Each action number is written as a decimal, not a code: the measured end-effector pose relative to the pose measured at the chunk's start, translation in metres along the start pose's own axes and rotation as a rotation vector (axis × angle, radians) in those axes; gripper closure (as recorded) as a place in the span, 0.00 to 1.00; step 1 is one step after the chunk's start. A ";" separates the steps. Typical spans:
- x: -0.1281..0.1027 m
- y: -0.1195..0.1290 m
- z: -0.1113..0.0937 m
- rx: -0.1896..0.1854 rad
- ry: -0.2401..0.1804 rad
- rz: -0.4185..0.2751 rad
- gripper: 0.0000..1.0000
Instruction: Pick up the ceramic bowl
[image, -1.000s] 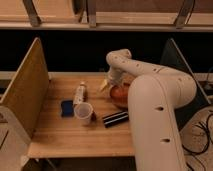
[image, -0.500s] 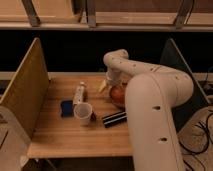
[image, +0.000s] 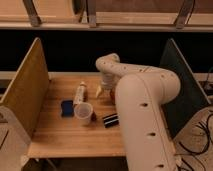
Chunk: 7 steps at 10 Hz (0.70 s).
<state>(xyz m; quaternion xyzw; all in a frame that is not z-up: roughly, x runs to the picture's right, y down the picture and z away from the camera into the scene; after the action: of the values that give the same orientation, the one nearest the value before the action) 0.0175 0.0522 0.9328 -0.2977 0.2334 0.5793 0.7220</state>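
Tabletop (image: 60, 135) of pale wood, black backdrop behind. A tan board (image: 25, 85) walls its left edge. Then come a blue pad (image: 66, 107), a white bottle (image: 80, 92) lying flat, a translucent plastic cup (image: 83, 113) and a black block (image: 110, 120). The gripper (image: 101, 90) hangs at the glossy reddish ceramic bowl (image: 112, 95), mostly hidden behind the smooth white arm (image: 145, 100); its grip cannot be told. A dark panel (image: 182, 85) closes the right.
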 end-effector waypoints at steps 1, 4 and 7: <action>0.001 -0.002 0.006 -0.001 0.016 0.004 0.34; 0.001 -0.009 0.013 -0.013 0.033 0.020 0.62; 0.000 -0.018 0.018 -0.029 0.040 0.039 0.94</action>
<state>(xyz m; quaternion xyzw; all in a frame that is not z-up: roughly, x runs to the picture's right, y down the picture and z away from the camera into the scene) 0.0350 0.0623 0.9488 -0.3149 0.2450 0.5906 0.7014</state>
